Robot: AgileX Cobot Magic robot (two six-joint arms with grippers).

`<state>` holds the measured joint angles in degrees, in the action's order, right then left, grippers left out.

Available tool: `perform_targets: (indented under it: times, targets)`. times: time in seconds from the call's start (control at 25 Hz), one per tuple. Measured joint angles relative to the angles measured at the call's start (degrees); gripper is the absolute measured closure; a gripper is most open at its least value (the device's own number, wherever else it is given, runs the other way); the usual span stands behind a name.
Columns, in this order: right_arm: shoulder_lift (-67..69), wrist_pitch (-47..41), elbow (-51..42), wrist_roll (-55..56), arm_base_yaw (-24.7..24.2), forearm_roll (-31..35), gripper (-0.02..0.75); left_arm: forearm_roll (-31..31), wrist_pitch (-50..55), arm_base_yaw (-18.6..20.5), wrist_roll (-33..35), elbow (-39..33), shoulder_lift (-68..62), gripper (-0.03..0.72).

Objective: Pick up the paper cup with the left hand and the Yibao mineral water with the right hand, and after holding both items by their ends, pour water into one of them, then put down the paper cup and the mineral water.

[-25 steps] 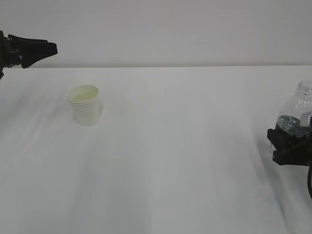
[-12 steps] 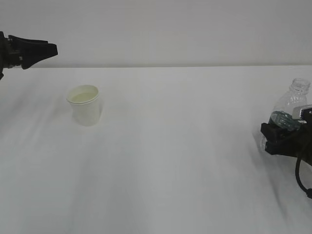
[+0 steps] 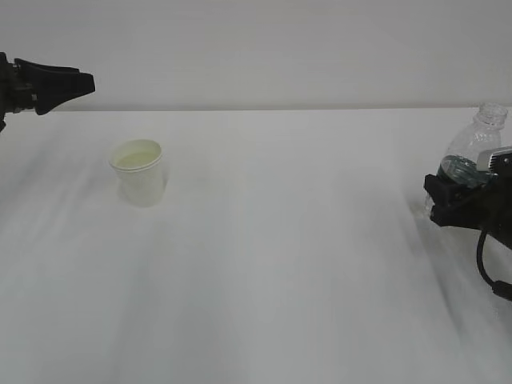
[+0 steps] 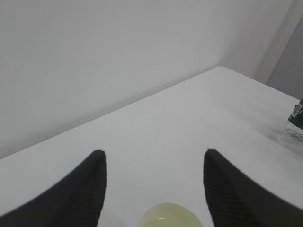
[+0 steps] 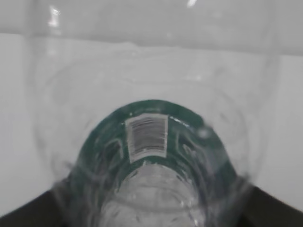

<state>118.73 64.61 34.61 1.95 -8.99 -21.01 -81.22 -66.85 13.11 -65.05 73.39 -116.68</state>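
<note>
The paper cup [image 3: 140, 172] stands upright on the white table [image 3: 288, 264], left of centre, with a pale inside; its rim [image 4: 170, 216] shows at the bottom of the left wrist view. My left gripper [image 3: 88, 80] [image 4: 153, 152] hangs open at the far left, above and behind the cup, touching nothing. At the right edge my right gripper [image 3: 448, 200] [image 5: 151, 213] is shut on the Yibao mineral water [image 3: 474, 148], a clear capless bottle with a dark green label [image 5: 149, 137]. The bottle leans with its neck up and to the right.
A plain pale wall [image 3: 264, 48] runs behind the table's far edge. A black cable [image 3: 490, 268] hangs below the right gripper. The bottle's lower part [image 4: 296, 124] shows at the right edge of the left wrist view.
My right gripper has moved up and slightly left in the exterior view with the bottle in it. The left gripper and the cup have not moved.
</note>
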Motion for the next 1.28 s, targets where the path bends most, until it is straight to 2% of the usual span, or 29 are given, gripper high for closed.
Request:
perform_targets:
  times: [1.28]
  targets:
    - [5.2,0.2,4.6,-1.2,0.0,-0.5,0.312,-0.6,0.0,0.0,0.5,0.0,0.0,0.250]
